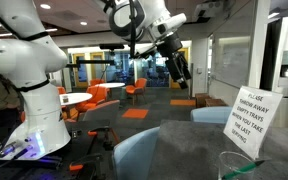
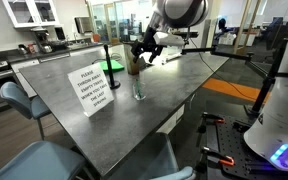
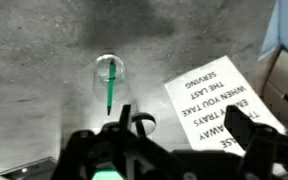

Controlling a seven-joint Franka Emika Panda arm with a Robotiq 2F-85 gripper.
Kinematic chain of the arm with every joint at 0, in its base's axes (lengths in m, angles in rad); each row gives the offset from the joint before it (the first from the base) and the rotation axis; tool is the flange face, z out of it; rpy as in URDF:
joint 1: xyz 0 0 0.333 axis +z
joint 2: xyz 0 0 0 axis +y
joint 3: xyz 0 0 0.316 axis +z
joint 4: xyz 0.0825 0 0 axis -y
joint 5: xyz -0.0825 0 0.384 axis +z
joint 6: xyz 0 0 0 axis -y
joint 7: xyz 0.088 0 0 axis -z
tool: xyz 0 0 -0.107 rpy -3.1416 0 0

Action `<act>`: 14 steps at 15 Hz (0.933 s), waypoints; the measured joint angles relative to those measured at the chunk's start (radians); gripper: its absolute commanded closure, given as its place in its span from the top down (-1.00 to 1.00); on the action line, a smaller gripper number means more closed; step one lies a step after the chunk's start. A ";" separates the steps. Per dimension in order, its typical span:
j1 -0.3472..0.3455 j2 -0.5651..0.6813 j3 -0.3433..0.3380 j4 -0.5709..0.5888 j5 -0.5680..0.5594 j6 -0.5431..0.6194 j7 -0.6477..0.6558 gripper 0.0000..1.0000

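My claw [image 2: 138, 62] hangs spread wide with nothing between the jaws, above the grey bench [image 2: 189, 95] and nearly over the clear cup [image 2: 137, 90]. The cup stands upright by itself on the bench, just beside the white sign card [image 2: 92, 88] but apart from it. A thin green stick [image 3: 110, 90] leans inside it, perhaps a pen.

I judge the cup light, thin-walled and slick, and tall enough for its footing that a sideways nudge would tip it. If it is glass, it will also break. I would close on the wall around mid-height, well below the rim, square to it and with a soft squeeze. The stick is loose, so it will swing or rattle if I tilt the cup.

Several things stay unclear:
- The wrist view is blurred and looks almost straight down, so I see the rim and the stick but cannot judge the cup's height well.
- I cannot tell whether the cup holds any liquid.
- In an exterior view the cup [image 1: 234, 166] is cut off at the bottom edge.
- In the wrist view the lower part of the claw runs out of frame, and the sign card is clipped.
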 measured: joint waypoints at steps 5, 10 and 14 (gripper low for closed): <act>-0.145 0.246 0.026 0.188 -0.334 0.008 0.299 0.31; -0.137 0.432 0.004 0.356 -0.436 -0.038 0.447 -0.10; -0.015 0.554 -0.106 0.443 -0.341 -0.043 0.437 -0.06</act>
